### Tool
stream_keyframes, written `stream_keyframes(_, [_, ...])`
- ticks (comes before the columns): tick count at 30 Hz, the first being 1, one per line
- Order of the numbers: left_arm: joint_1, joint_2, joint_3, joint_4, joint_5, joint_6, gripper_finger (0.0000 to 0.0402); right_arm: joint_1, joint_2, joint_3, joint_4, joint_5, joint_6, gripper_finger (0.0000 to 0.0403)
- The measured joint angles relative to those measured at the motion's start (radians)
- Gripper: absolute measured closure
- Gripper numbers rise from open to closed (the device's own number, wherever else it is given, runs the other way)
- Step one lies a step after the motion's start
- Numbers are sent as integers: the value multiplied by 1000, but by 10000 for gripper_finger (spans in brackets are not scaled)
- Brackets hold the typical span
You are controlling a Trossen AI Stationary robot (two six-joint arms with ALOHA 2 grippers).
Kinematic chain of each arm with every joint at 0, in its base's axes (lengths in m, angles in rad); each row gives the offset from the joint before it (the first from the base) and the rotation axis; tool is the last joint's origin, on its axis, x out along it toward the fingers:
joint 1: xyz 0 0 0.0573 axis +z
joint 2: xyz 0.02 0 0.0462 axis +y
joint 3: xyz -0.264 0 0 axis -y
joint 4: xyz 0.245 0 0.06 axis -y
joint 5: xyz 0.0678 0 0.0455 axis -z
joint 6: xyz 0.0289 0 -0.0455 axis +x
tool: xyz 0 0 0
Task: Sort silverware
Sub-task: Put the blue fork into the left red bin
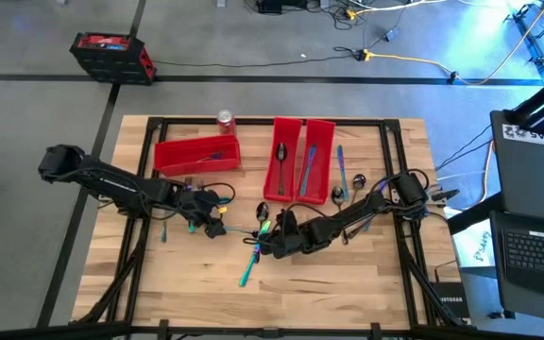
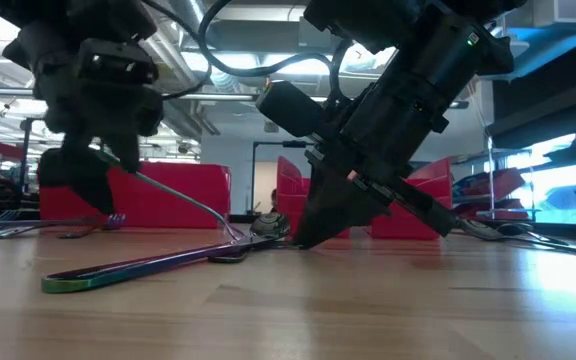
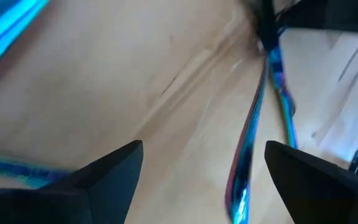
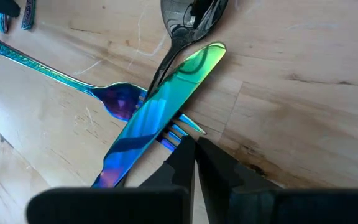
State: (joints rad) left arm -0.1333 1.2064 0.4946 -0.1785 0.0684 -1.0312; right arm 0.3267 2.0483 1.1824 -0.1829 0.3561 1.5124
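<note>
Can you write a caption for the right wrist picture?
Shut right gripper pressing onto a pile of an iridescent knife, fork and spoon.

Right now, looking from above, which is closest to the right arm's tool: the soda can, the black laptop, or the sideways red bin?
From the right tool:
1. Sideways red bin, up and left.
2. Soda can, at the table's far edge.
3. Black laptop, off the table, right.

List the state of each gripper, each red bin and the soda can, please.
left gripper: open, holding nothing, low over the table.
right gripper: shut, tips down at the crossed knife and fork.
sideways red bin: holds one utensil.
two upright red bins: each holds silverware.
soda can: standing upright.
</note>
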Motion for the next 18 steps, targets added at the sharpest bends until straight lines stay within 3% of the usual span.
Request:
stream_keyframes(13, [-11, 0, 0, 33, 2, -6, 91, -1, 0, 0, 0, -1, -10, 403])
stream_keyframes(18, [-20, 0, 0, 33, 2, -14, 150, -1, 0, 0, 0, -1, -18, 403])
